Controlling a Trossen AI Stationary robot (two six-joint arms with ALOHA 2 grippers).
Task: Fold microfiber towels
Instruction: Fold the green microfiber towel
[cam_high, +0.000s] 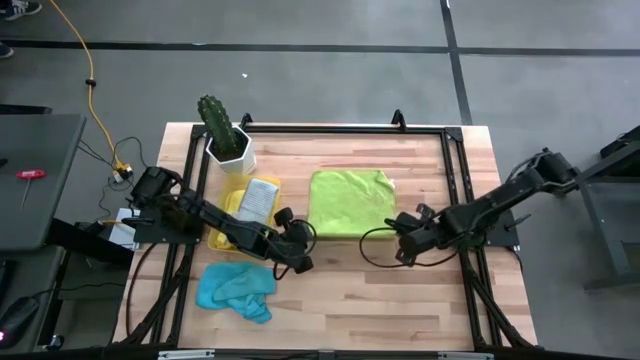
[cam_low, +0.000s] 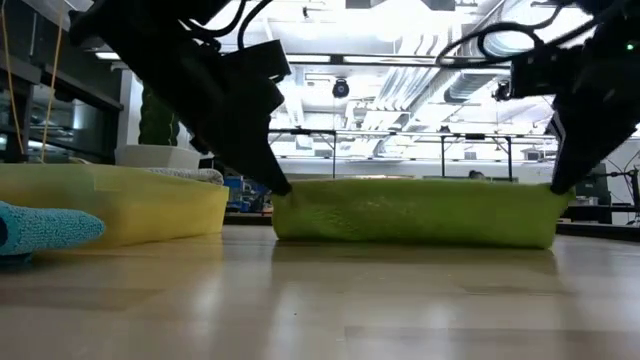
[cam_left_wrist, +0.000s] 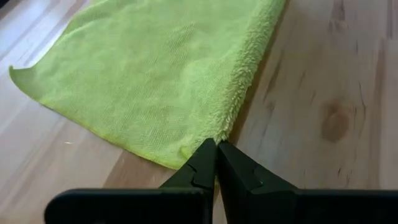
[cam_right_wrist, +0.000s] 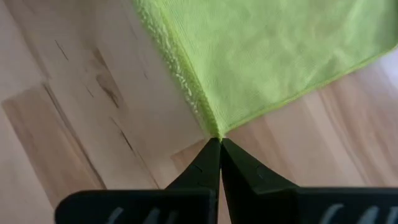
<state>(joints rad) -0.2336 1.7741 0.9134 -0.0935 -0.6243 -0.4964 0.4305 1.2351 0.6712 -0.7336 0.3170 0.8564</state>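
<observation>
The lime green towel (cam_high: 350, 203) lies on the middle of the wooden tabletop (cam_high: 400, 300), folded over so that a thick doubled edge faces the near side. Each of its two near corners is pinched by a robot hand. The left hand (cam_left_wrist: 216, 144) has its two dark fingers pressed together on the corner at the towel's left end, the cloth's fluffy edge running straight into the fingertips. The right hand (cam_right_wrist: 219, 140) is likewise pressed together, its tips meeting on the pointed corner at the right end. In the low view both hands come down to the towel's top edge at its two ends, and the towel sits on the wood between them.

To the left of the green towel a yellow tray (cam_high: 226, 214) holds a grey towel (cam_high: 258, 199). Nearer the front edge, below the tray, a light blue towel (cam_high: 236, 288) lies crumpled on the tabletop. Behind the tray, at the far left corner, a cactus (cam_high: 216, 121) stands in a white pot (cam_high: 234, 153).
</observation>
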